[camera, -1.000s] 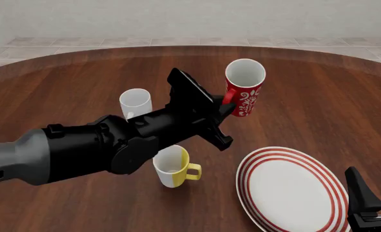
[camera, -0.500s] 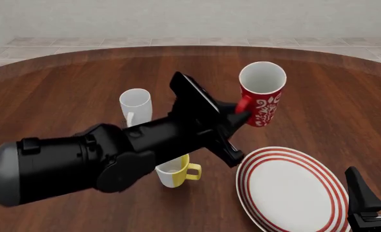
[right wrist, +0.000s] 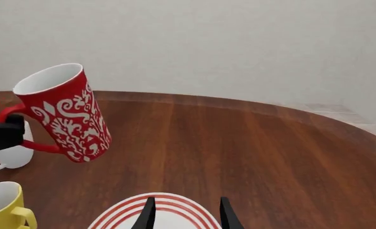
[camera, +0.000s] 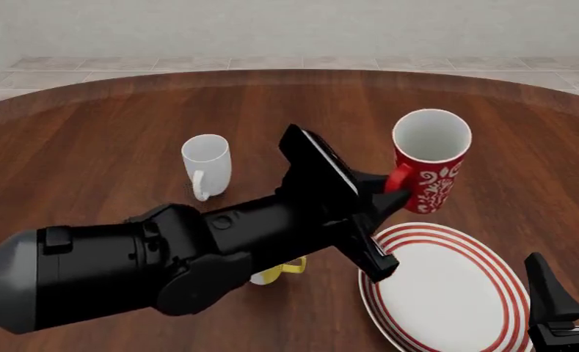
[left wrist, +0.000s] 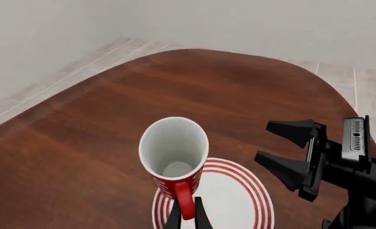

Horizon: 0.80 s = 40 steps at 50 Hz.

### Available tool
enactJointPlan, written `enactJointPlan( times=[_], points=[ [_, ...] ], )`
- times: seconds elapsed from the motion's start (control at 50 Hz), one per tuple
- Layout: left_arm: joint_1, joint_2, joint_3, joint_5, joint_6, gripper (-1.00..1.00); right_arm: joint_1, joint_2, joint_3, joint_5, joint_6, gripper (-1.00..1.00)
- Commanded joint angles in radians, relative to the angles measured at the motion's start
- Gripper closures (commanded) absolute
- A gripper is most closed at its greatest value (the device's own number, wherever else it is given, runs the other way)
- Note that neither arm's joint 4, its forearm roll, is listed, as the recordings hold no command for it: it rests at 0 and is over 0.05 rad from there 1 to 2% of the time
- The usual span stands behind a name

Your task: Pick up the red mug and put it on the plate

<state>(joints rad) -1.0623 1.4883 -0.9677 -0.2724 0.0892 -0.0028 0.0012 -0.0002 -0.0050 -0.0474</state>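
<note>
While pinched by its handle in the left gripper (camera: 395,192), clear of the desk and tilted at the plate's (camera: 485,257) far rim: bring the red mug (camera: 429,160) nearer, level, lower gently. Right gripper (right wrist: 184,213): parted, empty.

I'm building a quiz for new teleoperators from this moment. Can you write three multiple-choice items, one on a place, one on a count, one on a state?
1. Where is the red mug?
A. standing on the table
B. in the air at the plate's far edge
C. lying on the plate

2. How many mugs show in the right wrist view?
A. one
B. two
C. three

3. How is the left gripper?
A. shut on the red mug's handle
B. open above the plate
C. out of view

Answers: 1 B, it hangs tilted above the wood beside the plate. 2 C, red, white mug and yellow mug. 3 A, its fingers pinch the handle.
</note>
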Motion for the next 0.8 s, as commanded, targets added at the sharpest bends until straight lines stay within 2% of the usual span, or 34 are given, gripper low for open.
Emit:
enactJointPlan(
  times=[0.02,0.8],
  points=[
    [-0.034,0.013,-0.006,-0.010,-0.012,1.00,0.002,0.000,0.000,0.001,0.001,-1.00],
    [-0.099,0.049,0.037,-0.057,-0.016,1.00,-0.002,0.001,0.000,-0.002,0.007,-1.00]
  ],
)
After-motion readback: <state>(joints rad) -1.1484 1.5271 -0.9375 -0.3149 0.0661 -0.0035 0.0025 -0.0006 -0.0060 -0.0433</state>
